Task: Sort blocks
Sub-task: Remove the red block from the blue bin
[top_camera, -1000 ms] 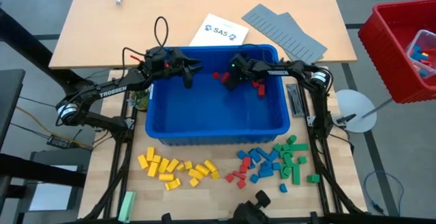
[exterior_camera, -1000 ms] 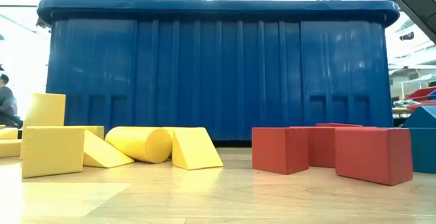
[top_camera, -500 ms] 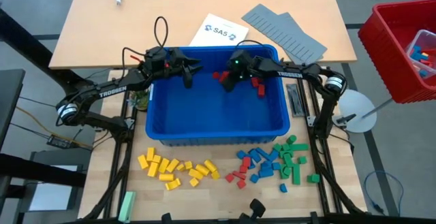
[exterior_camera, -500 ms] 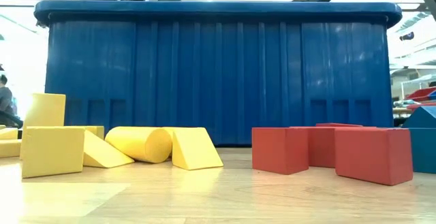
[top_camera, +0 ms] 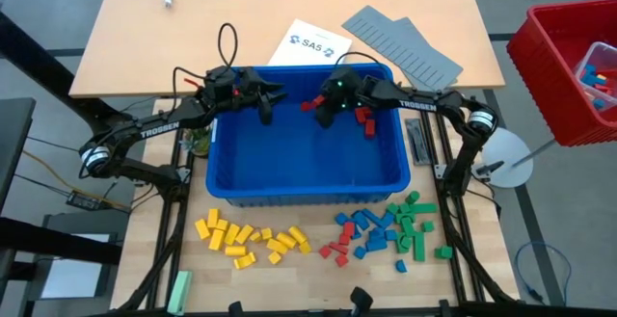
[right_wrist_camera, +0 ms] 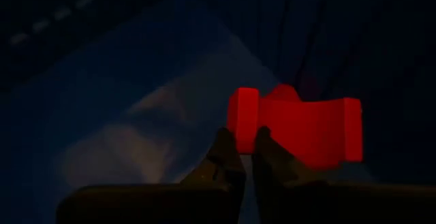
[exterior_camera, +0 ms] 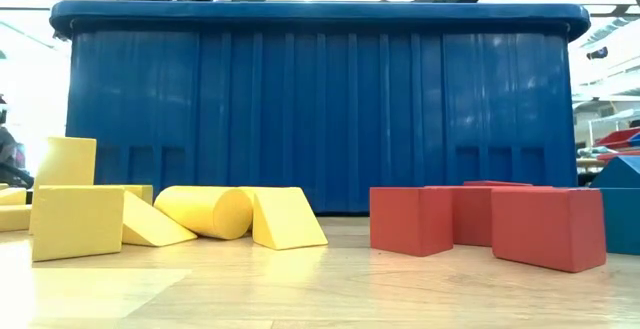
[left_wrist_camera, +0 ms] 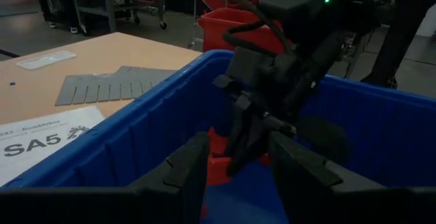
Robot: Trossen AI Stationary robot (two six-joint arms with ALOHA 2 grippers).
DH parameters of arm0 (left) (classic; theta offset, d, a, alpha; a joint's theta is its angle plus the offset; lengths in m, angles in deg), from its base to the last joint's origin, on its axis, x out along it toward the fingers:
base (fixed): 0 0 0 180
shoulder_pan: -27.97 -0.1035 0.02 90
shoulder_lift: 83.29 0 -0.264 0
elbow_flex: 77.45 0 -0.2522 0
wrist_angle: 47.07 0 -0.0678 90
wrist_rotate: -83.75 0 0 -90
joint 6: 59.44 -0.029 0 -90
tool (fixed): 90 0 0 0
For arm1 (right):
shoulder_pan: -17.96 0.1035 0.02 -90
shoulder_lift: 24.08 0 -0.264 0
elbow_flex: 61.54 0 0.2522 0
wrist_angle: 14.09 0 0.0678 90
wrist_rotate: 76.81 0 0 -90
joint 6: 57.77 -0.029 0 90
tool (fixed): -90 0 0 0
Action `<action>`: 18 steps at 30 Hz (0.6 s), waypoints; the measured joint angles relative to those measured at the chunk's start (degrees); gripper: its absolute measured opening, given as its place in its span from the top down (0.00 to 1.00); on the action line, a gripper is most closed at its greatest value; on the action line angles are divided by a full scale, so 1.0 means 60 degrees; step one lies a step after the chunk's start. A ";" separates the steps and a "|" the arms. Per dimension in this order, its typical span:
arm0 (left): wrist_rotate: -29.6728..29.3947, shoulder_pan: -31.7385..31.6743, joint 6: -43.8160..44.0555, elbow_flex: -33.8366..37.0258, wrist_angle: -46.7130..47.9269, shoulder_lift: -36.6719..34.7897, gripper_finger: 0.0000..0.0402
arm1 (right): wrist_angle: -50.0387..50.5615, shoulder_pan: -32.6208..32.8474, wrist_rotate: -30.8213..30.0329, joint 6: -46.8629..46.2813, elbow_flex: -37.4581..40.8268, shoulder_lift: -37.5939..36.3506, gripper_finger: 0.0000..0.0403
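Right gripper (top_camera: 325, 117) is down in the far end of the blue bin (top_camera: 289, 187), fingers pinched together on a red block (right wrist view: tips closed around one end of it). Remaining red blocks (top_camera: 362, 117) sit in the bin's far right corner, one more at the far wall just left of that gripper.

Left gripper (top_camera: 267, 108) hovers over the bin's far left part, fingers apart, empty — in its wrist view the right gripper sits right between its fingers (left_wrist_camera: 187, 166).

Sorted piles on the near table: yellow blocks (top_camera: 249, 237) left, red/blue mix (top_camera: 355, 237) middle, green blocks (top_camera: 415, 225) right.

Risks:
- Closed tips can only shove the block — likely pushes it into the corner against the wall, harder to grab.
- The two grippers are near each other over the far end; if the left one advances, they collide.
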 joint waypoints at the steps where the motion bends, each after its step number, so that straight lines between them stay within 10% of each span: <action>1: -0.0001 0.0000 0.0000 0.0000 0.0002 -0.0004 0.59 | 0.0003 0.0068 -0.0011 0.0000 0.0000 0.0000 0.97; 18: -0.0001 -0.0002 0.0000 0.0000 -0.0006 -0.0001 0.59 | 0.0094 0.1814 -0.1197 0.0004 0.0000 0.0000 0.97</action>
